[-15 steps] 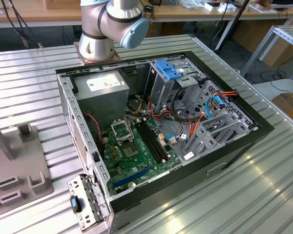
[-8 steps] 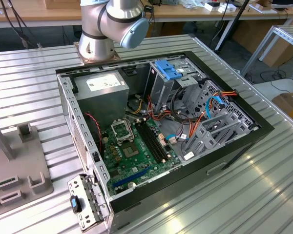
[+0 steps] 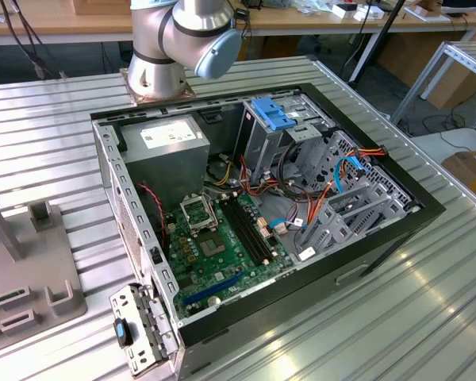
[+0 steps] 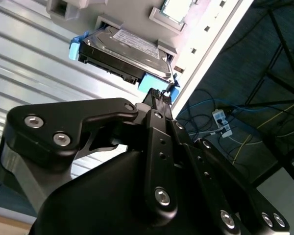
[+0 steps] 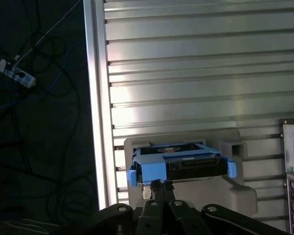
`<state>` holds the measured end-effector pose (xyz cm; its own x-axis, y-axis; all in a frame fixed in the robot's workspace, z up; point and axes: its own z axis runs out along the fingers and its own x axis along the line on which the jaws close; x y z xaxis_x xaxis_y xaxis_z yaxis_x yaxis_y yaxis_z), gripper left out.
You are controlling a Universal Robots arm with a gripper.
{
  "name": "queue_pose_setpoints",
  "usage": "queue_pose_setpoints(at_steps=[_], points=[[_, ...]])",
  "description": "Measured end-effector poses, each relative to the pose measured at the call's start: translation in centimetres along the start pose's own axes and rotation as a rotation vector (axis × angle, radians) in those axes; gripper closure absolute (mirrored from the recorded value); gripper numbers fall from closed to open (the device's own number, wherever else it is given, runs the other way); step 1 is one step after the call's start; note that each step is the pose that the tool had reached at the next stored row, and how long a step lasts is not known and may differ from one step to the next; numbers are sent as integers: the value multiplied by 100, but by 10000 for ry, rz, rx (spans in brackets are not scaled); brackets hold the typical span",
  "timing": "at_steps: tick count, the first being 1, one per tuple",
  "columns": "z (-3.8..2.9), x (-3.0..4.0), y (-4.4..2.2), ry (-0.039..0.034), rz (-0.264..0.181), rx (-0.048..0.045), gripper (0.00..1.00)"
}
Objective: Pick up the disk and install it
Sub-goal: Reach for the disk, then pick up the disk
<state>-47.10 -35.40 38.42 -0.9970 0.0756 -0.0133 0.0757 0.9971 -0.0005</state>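
Observation:
The disk [image 4: 125, 49] [image 5: 186, 164], a dark grey drive in bright blue rails, stands on its edge in a light grey holder [image 5: 237, 193] near the table's edge, seen in both wrist views. My gripper [image 4: 159, 95] [image 5: 159, 184] is at the disk's near end. Its black fingers are shut, with the tips right against the blue end rail. I cannot tell whether they pinch any of the rail. The exterior view shows the arm's base [image 3: 163, 59] behind the open computer case [image 3: 103, 135].
Inside the case are a green motherboard [image 3: 214, 246], a grey power supply [image 3: 166, 151], metal drive bays with a light-blue latch plate [image 3: 274, 115], and loose cables. A grey fixture [image 3: 32, 270] stands at the exterior view's left. The ribbed table [image 5: 196, 73] ends beside the holder, with floor cables beyond.

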Motion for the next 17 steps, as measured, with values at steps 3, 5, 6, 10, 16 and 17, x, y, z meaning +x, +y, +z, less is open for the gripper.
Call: queue_pose_setpoints(at_steps=[3, 5, 6, 10, 16, 17], points=[[7, -2, 4, -1, -1, 23, 89], [42, -5, 34, -1, 0, 22, 89], [52, -6, 36, 6, -2, 24, 89], [57, -5, 36, 6, 0, 24, 89], [59, -5, 36, 6, -1, 24, 89], [59, -5, 36, 5, -1, 23, 89]])
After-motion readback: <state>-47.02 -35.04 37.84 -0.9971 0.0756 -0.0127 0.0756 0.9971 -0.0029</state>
